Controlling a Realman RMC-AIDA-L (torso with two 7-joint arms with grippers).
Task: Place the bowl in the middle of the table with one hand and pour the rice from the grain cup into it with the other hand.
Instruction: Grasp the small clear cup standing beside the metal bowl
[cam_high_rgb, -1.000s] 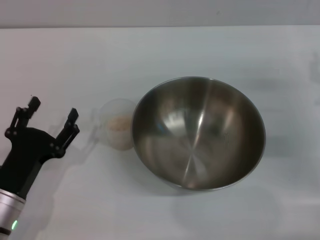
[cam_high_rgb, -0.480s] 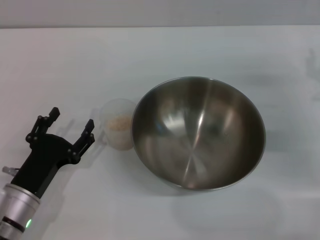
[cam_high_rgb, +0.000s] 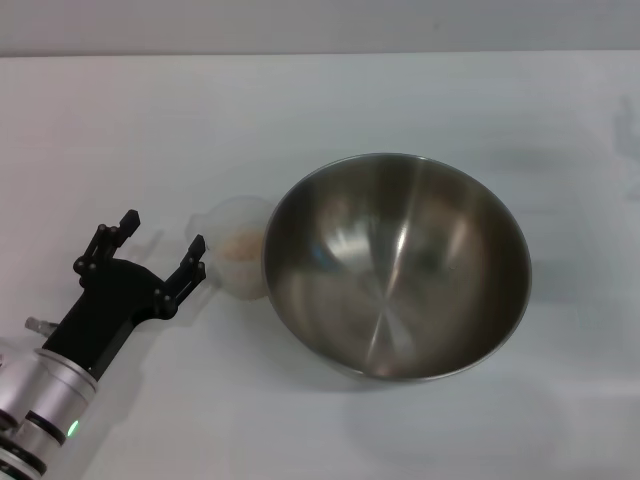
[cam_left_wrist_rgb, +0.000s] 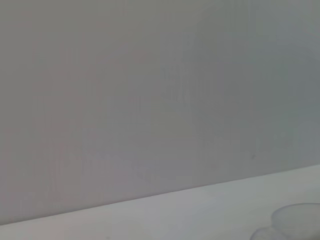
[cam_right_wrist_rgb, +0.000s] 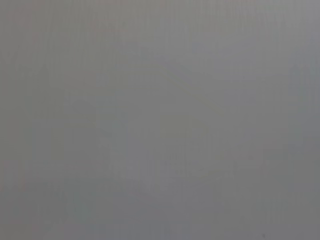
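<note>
The stainless-steel bowl (cam_high_rgb: 397, 265) stands empty in the middle of the white table (cam_high_rgb: 320, 110). The translucent grain cup (cam_high_rgb: 238, 246) stands upright touching the bowl's left side, with pale rice (cam_high_rgb: 240, 245) in its bottom. My left gripper (cam_high_rgb: 160, 245) is open, just left of the cup, its fingers pointing toward it and its near fingertip close to the cup's side. The cup's rim also shows in the left wrist view (cam_left_wrist_rgb: 299, 224). My right gripper is out of view; its wrist view shows only plain grey.
The white table runs to a far edge against a grey wall (cam_high_rgb: 320, 25). The left wrist view shows the table edge (cam_left_wrist_rgb: 150, 210) and the wall behind.
My left gripper has moved to the right and slightly forward toward the grain cup, still open. The bowl and cup have not moved.
</note>
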